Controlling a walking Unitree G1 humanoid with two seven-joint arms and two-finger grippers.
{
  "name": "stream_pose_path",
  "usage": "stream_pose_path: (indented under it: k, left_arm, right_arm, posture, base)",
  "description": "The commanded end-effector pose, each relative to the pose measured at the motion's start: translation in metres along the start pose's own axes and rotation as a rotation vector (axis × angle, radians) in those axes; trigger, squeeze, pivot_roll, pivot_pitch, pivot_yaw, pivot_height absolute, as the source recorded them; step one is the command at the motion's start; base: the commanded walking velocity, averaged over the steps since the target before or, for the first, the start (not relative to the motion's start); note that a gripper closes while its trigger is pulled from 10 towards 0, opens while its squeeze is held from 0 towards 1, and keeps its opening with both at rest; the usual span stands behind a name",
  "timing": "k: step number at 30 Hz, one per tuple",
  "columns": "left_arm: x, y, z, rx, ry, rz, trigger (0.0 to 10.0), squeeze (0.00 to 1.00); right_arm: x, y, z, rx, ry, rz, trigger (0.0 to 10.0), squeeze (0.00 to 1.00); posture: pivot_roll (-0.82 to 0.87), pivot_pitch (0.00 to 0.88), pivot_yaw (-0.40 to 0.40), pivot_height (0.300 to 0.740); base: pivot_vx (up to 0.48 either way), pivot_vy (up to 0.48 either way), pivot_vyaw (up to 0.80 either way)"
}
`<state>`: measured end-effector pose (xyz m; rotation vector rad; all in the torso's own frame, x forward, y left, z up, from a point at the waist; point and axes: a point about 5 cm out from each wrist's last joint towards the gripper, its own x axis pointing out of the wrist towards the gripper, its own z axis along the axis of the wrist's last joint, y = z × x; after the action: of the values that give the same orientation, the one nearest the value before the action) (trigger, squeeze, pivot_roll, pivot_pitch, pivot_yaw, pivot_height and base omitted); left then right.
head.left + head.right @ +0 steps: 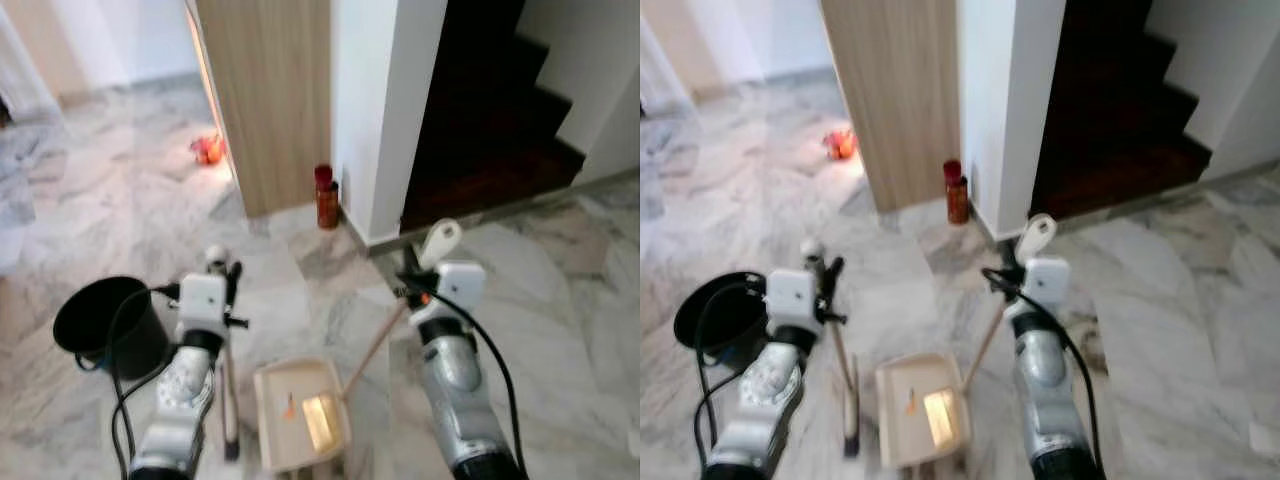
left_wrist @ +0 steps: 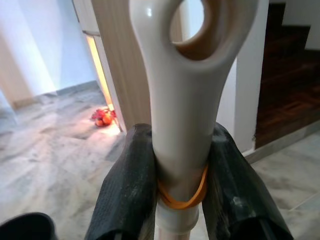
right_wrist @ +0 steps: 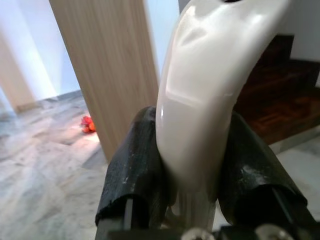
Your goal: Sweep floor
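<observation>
Dustpan [image 1: 300,415] lies flat on floor [image 1: 560,290] between both arms. Right gripper [image 3: 187,175] clamps dustpan handle [image 1: 440,240], shaft slanting down to pan. Left gripper [image 2: 180,190] clamps broom handle [image 2: 185,100]; broom [image 1: 229,390] stands near-vertical just left of dustpan. Black bucket [image 1: 108,325] further left.

My right gripper [image 3: 192,165] clamps cream handle [image 3: 210,100], black fingers [image 3: 135,170] pressed on both sides. Behind: wood panel [image 3: 107,65], orange object [image 3: 88,124] on marble floor [image 3: 45,165], dark stairs [image 3: 280,100].
</observation>
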<state>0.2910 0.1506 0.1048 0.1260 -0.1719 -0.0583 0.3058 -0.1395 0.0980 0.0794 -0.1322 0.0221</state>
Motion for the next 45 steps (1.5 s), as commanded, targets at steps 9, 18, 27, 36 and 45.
stream_pose_path:
  k: [9,18,27,36,45]
  left_arm:
    - [0.0052,0.0085,0.0113,0.024,-0.046,0.020,10.0,0.00]
    - [0.0055,0.0081,0.0117,0.021,-0.046,0.018,10.0,0.00]
    - [0.0040,0.0079,0.0117,0.019,-0.044,0.026,10.0,0.00]
    - [0.0038,0.0065,0.0114,0.017,-0.043,0.027,10.0,0.00]
    - [0.0034,0.0077,0.0107,0.019,-0.040,0.030,10.0,0.00]
  right_arm:
    - [0.0083,0.0118,0.0119,0.026,-0.052,0.037,10.0,0.00]
    - [0.0077,0.0128,0.0113,0.028,-0.049,0.043,10.0,0.00]
    - [0.0083,0.0144,0.0116,0.034,-0.046,0.055,10.0,0.00]
    - [0.0083,0.0155,0.0112,0.041,-0.042,0.065,10.0,0.00]
    - [0.0085,0.0176,0.0110,0.040,-0.039,0.074,10.0,0.00]
  posture:
    - [0.13,0.000,0.028,0.740]
    - [0.13,0.000,0.027,0.740]
    - [0.13,0.000,0.021,0.740]
    - [0.13,0.000,0.018,0.740]
    - [0.13,0.000,0.020,0.740]
  base:
    - [0.000,0.249,0.00]
    - [0.000,0.248,0.00]
    - [0.000,0.315,0.00]
    - [0.000,0.320,0.00]
    - [0.000,0.317,0.00]
